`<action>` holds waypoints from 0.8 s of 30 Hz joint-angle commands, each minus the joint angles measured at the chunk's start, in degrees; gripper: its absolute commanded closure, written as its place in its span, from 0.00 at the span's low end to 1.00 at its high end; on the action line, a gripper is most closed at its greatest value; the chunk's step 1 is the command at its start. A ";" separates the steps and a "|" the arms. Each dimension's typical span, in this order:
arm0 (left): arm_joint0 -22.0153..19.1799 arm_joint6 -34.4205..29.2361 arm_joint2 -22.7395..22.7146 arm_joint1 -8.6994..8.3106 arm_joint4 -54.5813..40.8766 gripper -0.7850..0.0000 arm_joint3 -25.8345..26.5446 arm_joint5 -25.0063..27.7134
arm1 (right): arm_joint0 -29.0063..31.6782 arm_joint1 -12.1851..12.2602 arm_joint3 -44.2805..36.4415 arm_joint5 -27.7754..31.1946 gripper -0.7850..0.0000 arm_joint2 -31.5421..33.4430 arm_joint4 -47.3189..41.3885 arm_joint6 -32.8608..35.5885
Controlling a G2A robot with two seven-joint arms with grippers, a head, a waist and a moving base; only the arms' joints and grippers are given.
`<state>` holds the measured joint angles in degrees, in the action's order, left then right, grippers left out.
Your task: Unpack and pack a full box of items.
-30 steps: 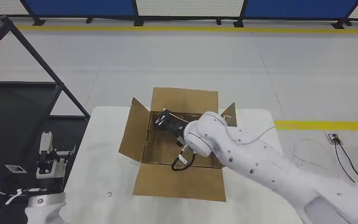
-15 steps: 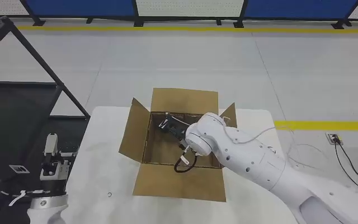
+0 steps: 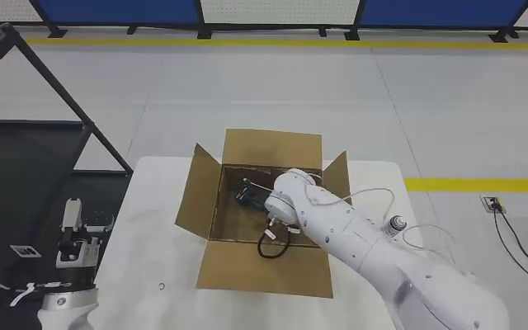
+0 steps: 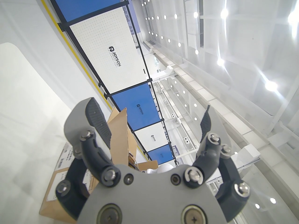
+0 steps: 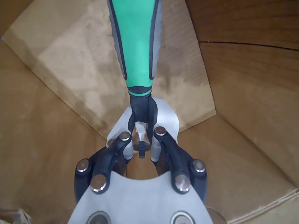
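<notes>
An open cardboard box [image 3: 264,269] stands on the white table [image 3: 157,247] with its flaps spread. My right gripper [image 3: 247,196] is down inside it, near the middle of the box floor. In the right wrist view the right gripper [image 5: 142,115] is shut on the thin black neck of a green-and-grey handled tool [image 5: 135,40], which points away over the brown box floor [image 5: 70,47]. My left gripper [image 4: 149,120] is open and holds nothing, aimed up toward the ceiling beside the table's left edge [image 3: 73,227]. A box flap [image 4: 119,127] shows behind it.
A small dark-capped cylinder [image 3: 397,224] stands on the table right of the box. A black cable loop [image 3: 268,241] hangs from the right arm over the box's near side. A black metal frame [image 3: 49,91] stands at the left.
The right arm has sunk lower and come toward the near side inside the box with the tool in its grip, uncovering the small cylinder on the table. The left gripper has shifted only slightly.
</notes>
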<state>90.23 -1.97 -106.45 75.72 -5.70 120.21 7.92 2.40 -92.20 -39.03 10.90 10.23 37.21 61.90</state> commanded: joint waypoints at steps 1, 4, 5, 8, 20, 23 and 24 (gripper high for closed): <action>-0.04 0.00 -0.04 0.00 -0.06 0.00 -0.05 0.00 | -0.18 -1.62 2.77 -0.12 1.00 -0.26 0.34 0.71; -0.12 -0.03 -0.10 0.00 -0.05 0.00 -0.09 0.10 | -0.46 -3.85 6.61 0.89 1.00 -0.25 0.20 1.01; -0.14 -0.05 -0.13 0.00 -0.06 0.00 -0.12 0.11 | -0.55 -4.53 7.80 1.14 1.00 -0.26 0.27 0.99; -0.17 -0.09 -0.20 0.00 -0.05 0.00 -0.16 0.25 | -0.67 -6.39 11.73 1.85 1.00 -0.27 0.45 1.42; -0.09 0.51 -0.77 0.05 -0.45 0.00 -0.29 0.57 | -0.57 -11.66 22.77 4.21 1.00 0.37 1.16 0.32; -0.02 0.56 -0.75 0.07 -0.41 0.00 -0.28 0.68 | -0.55 -12.58 24.48 3.25 1.00 0.49 1.62 0.85; 0.01 0.57 -0.76 0.07 -0.41 0.00 -0.26 0.69 | -0.55 -12.83 24.90 3.42 1.00 0.55 1.72 0.66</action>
<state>90.21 -1.40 -107.20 75.78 -6.12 119.93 8.61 1.82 -104.82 -14.49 14.23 10.73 38.85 62.69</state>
